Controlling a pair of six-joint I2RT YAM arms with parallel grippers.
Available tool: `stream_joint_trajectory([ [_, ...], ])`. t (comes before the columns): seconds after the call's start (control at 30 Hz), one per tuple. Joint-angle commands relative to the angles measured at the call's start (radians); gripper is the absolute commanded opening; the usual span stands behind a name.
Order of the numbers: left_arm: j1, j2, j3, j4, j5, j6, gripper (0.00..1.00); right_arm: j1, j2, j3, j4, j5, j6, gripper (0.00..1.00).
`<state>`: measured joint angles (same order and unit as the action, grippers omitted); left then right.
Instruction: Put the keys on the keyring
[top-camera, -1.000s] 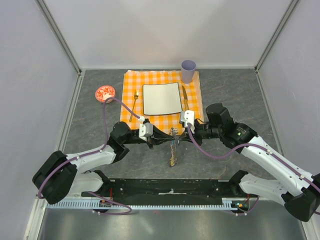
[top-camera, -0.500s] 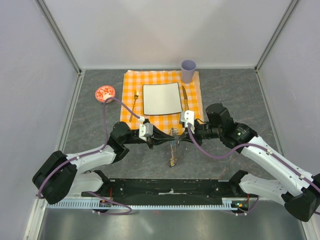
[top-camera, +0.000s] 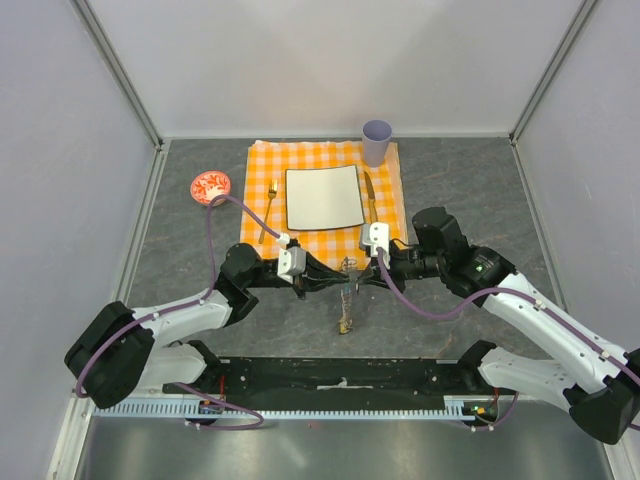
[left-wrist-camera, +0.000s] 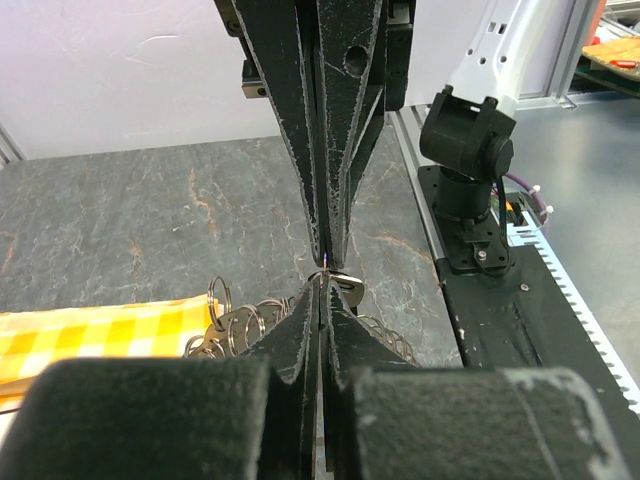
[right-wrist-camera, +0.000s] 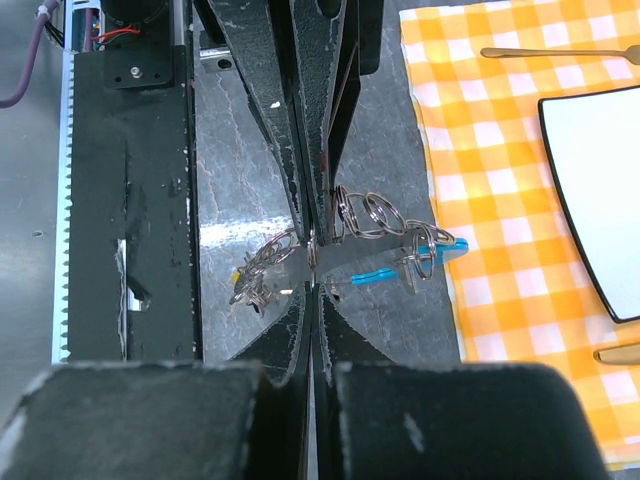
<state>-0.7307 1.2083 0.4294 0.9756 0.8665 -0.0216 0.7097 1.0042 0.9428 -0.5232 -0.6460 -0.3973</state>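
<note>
Both arms meet tip to tip above the grey table, just in front of the cloth. My left gripper (top-camera: 340, 279) (left-wrist-camera: 322, 283) is shut. My right gripper (top-camera: 356, 277) (right-wrist-camera: 313, 275) is shut too, facing it. A thin silvery keyring (right-wrist-camera: 313, 252), seen edge-on, spans the two sets of tips. Several linked rings (right-wrist-camera: 365, 213) and the turquoise tag (right-wrist-camera: 445, 245) hang beside the left fingers (right-wrist-camera: 300, 120). A chain (top-camera: 347, 303) drops from the meeting point to a small bunch of keys (top-camera: 346, 324) (right-wrist-camera: 255, 282). A key head (left-wrist-camera: 346, 287) shows next to my left tips.
An orange checked cloth (top-camera: 265, 165) lies behind the grippers with a white square plate (top-camera: 323, 197), a gold fork (top-camera: 270, 212) and a gold knife (top-camera: 369, 195). A lilac cup (top-camera: 377, 142) stands at its far corner, and a red-and-white bowl (top-camera: 210, 186) to its left. The black base rail (top-camera: 340, 375) runs along the near edge.
</note>
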Motion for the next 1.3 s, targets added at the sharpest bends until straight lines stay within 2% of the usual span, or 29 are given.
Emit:
stream_joint_trajectory([
  [0.0,-0.012,-0.006,0.043,0.067,0.023,-0.018,0.02,0.004,-0.018,0.031,0.046,-0.064,-0.015,0.00],
  [0.73,-0.036,-0.027,0.071,-0.041,-0.015,0.020,0.02,0.002,-0.006,0.040,0.091,-0.057,0.032,0.00],
  [1.27,-0.070,-0.065,0.131,-0.319,-0.017,0.198,0.02,0.004,-0.022,0.047,0.103,0.011,0.051,0.00],
])
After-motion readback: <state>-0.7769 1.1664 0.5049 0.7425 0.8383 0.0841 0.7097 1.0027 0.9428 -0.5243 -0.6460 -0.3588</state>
